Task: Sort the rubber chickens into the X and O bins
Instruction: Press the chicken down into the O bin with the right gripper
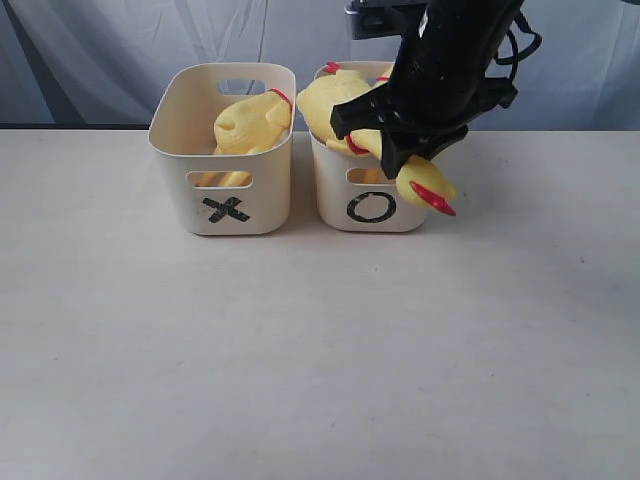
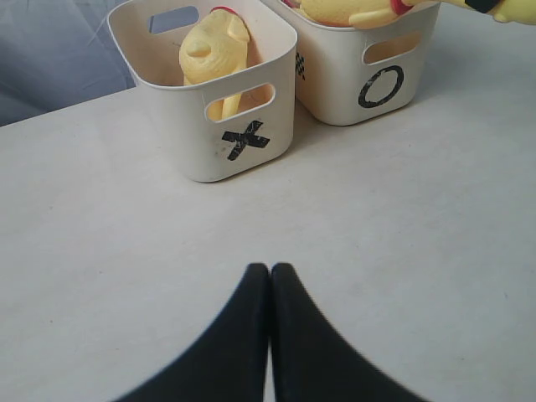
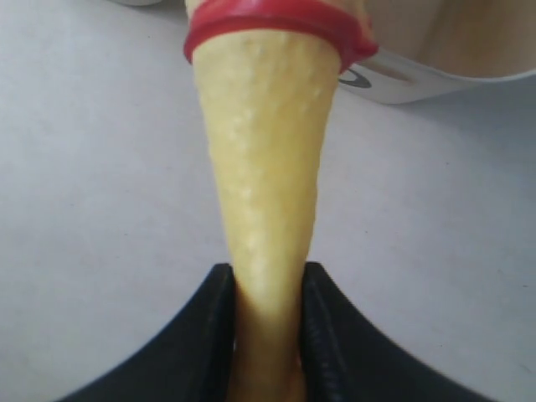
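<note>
My right gripper (image 1: 400, 135) is shut on the long neck of a yellow rubber chicken (image 1: 325, 105). It holds the chicken over the cream O bin (image 1: 370, 208). The chicken's head with its red beak (image 1: 428, 192) hangs outside the bin's front right corner. In the right wrist view the neck (image 3: 264, 151) runs out from between the fingers (image 3: 209, 318) to a red ring (image 3: 276, 21). Another yellow chicken (image 1: 250, 122) lies in the X bin (image 1: 222, 190). My left gripper (image 2: 270, 270) is shut and empty, well above the table in front of the X bin (image 2: 243, 159).
The two bins stand side by side at the back of the pale table (image 1: 300, 350), almost touching. A grey-blue cloth backdrop (image 1: 100, 50) hangs behind them. The right arm (image 1: 450, 50) reaches down from above the O bin.
</note>
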